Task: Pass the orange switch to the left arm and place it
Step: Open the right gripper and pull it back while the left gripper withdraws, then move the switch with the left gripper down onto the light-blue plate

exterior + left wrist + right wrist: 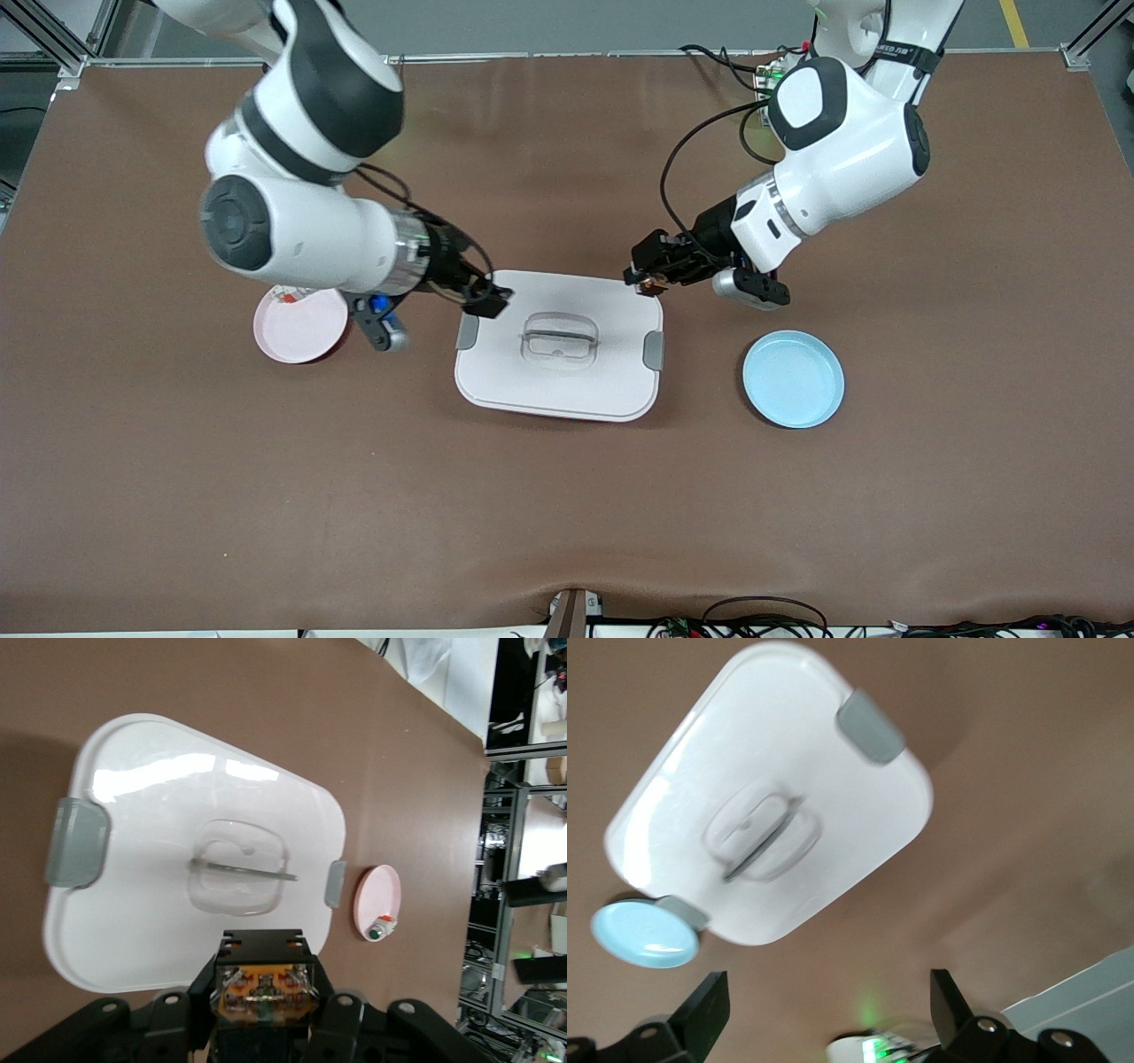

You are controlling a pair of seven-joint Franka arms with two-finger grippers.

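Observation:
The orange switch (266,992) is clamped between the black fingers of my left gripper (266,997), its orange end facing the camera. In the front view my left gripper (645,282) holds the switch (654,284) in the air over the box's corner at the left arm's end of the table. The box (560,346) is white with grey latches and a clear handle, lid on, mid-table. My right gripper (490,301) hangs over the box's corner at the right arm's end. Its fingers (700,1010) stand wide apart with nothing between them.
A pink plate (301,326) lies beside the box toward the right arm's end, with a small white piece (381,928) on it. A blue plate (793,379) lies beside the box toward the left arm's end. Cables run along the table's edge under the front camera.

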